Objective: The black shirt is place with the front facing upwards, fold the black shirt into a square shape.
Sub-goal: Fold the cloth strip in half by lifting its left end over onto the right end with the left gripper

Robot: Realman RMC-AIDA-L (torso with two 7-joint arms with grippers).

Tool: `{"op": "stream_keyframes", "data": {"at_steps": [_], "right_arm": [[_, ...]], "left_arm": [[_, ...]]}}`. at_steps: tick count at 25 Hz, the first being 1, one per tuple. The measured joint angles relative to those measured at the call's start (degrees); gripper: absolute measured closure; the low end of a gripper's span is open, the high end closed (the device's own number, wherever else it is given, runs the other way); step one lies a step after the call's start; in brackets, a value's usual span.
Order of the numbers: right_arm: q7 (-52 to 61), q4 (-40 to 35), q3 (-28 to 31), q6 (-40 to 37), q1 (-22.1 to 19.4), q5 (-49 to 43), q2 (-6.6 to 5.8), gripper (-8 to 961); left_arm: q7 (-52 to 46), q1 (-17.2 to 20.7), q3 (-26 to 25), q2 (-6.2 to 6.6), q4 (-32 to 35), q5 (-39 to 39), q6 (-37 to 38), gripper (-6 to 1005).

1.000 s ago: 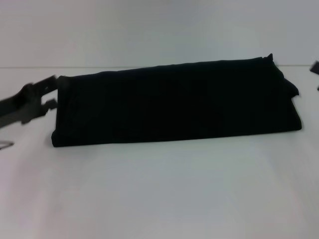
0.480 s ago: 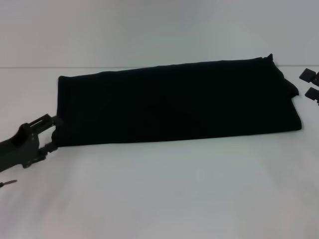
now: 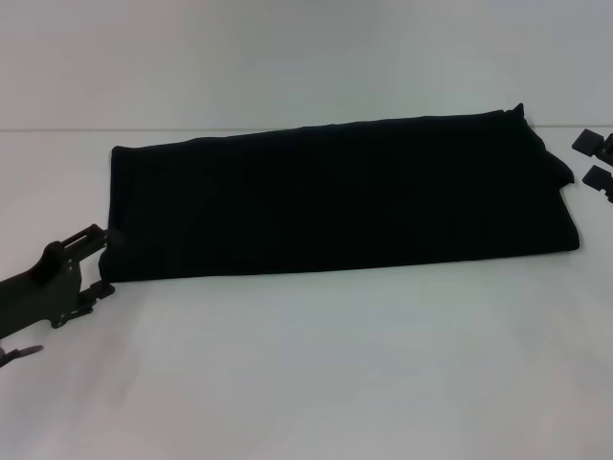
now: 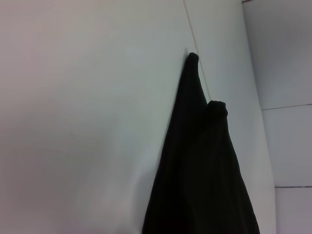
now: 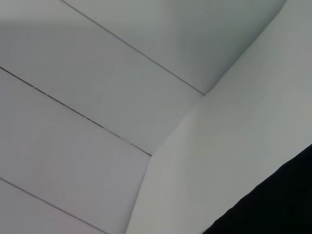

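Observation:
The black shirt (image 3: 335, 196) lies on the white table (image 3: 335, 374) as a long folded strip running left to right, no print showing. My left gripper (image 3: 103, 261) is open at the strip's near left corner, one finger against the left edge and the other just in front of the corner. My right gripper (image 3: 594, 160) stands open a little beyond the strip's right end, apart from the cloth. The left wrist view looks along the black shirt (image 4: 204, 170). Only a dark corner of the black shirt (image 5: 278, 204) appears in the right wrist view.
Bare white tabletop stretches in front of the strip. A pale wall (image 3: 306, 57) rises behind the table's far edge. A thin metal part (image 3: 19, 354) of the left arm pokes in at the lower left.
My left gripper has come down at the strip's near left corner. The right gripper has moved further into view at the right edge.

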Motion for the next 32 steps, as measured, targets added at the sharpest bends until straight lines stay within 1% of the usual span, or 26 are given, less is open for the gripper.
{"op": "stream_keyframes", "data": {"at_steps": [5,10,14,16,19,24,27,30,32], "right_arm": [[0.0,0.1,0.1,0.1,0.0,0.0,0.08,26],[0.0,0.7,0.1,0.3,0.0,0.0,0.12,27],[-0.1,0.8,0.1,0.6,0.1,0.0,0.18,27],[-0.1,0.8,0.1,0.7,0.1,0.0,0.18,27],[-0.1,1.3,0.2,0.8,0.1,0.0,0.13,27],[-0.1,1.5,0.9,0.7,0.0,0.1,0.0,27],[-0.2,1.5,1.1,0.6,-0.2,0.1,-0.01,27],[-0.6,1.6,1.1,0.6,-0.4,0.1,0.1,27],[-0.8,1.6,1.2,0.6,-0.5,0.1,0.13,27]], "left_arm": [[-0.4,-0.3,0.2,0.02,-0.1,-0.5,-0.6,126],[3.2,-0.2,0.4,-0.2,-0.3,-6.3,2.5,129],[3.9,-1.8,1.6,0.23,-3.0,-5.6,-1.0,132],[4.3,-2.5,2.9,0.28,-4.3,-5.4,-5.5,133],[4.4,-2.5,3.2,0.27,-4.5,-5.4,-6.1,135],[2.7,-0.2,2.7,0.14,-0.1,-5.3,1.6,139],[0.5,0.9,2.4,0.35,1.7,-3.7,5.6,141],[-3.4,1.2,2.1,0.46,3.1,1.1,4.9,144],[-3.9,1.1,2.0,0.46,2.9,1.4,3.8,146]]}}
